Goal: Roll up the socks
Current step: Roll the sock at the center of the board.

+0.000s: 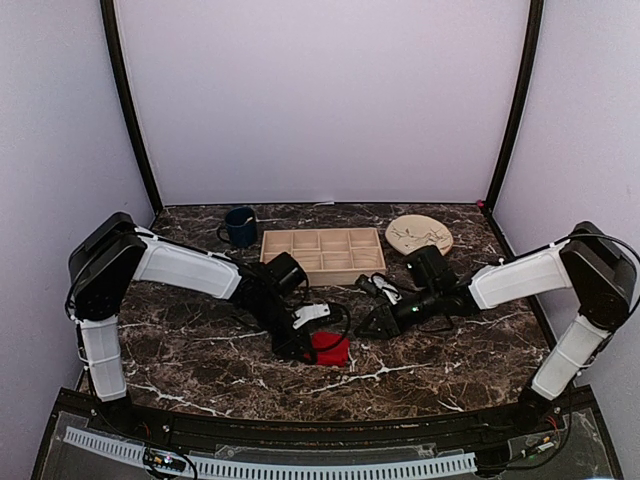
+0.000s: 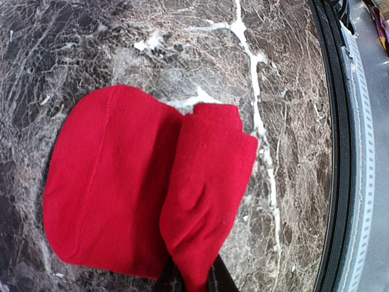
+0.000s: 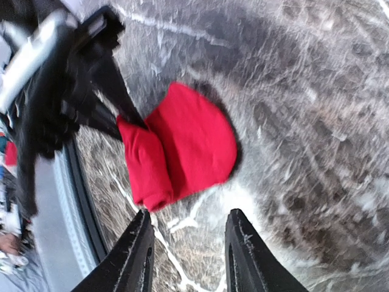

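1. Fabric: the socks [image 2: 109, 188] were bright red soft knit, with a stitched seam line running down the flat, rounded part. They lay on the table [image 1: 200, 350], a dark brown marble-patterned top with white veins.
2. Shape: one end was doubled over into a thick, creased flap resting on the flat part.
3. The left gripper [image 2: 194, 281] was closed on the near end of that flap, its dark fingers pinching the red cloth. Only the tips showed, cut off at the bottom edge of its wrist view.
4. The right gripper [image 3: 188, 243] stood with its black fingers partly apart and nothing between them. The socks lay just ahead of the tips, not touching.
5. Containers: a pale wooden tray [image 1: 322, 255] with two rows of compartments stood beyond both grippers, well apart from the socks. Its compartment floors showed bare wood.
6. A dark blue mug [image 1: 240, 227] stood beyond the left gripper, beside the tray; its interior could not be seen.
7. A round tan plate [image 1: 419, 235] lay beyond the right gripper, with dark marks on it too small to identify.
8. Obscured: the right wrist view was blurred. Whether the red bundle held one sock or two could not be told. From above, the left gripper covered part of it.
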Controlling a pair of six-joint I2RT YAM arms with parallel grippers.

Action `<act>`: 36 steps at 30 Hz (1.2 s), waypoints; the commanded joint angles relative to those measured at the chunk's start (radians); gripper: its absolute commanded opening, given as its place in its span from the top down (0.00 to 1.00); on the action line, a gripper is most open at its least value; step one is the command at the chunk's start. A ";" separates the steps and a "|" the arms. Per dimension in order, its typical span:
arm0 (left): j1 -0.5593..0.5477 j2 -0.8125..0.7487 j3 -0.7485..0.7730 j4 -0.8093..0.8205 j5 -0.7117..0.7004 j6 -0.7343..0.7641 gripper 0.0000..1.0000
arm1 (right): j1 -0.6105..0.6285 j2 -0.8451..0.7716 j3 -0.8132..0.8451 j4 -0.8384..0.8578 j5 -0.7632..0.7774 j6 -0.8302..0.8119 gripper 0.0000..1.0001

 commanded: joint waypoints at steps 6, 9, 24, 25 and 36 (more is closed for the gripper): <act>-0.001 0.077 0.051 -0.181 0.002 0.023 0.89 | 0.123 -0.111 -0.068 0.007 0.212 -0.118 0.61; 0.005 0.095 0.069 -0.205 0.022 0.025 0.89 | 0.180 -0.129 -0.057 -0.007 0.282 -0.161 0.61; 0.024 0.145 0.119 -0.261 0.074 0.036 0.89 | 0.319 -0.066 0.037 -0.075 0.457 -0.285 0.58; 0.024 0.146 0.121 -0.263 0.076 0.037 0.89 | 0.322 -0.066 0.042 -0.075 0.459 -0.290 0.58; 0.029 0.164 0.136 -0.278 0.092 0.042 0.89 | 0.348 0.022 0.091 -0.102 0.454 -0.328 0.58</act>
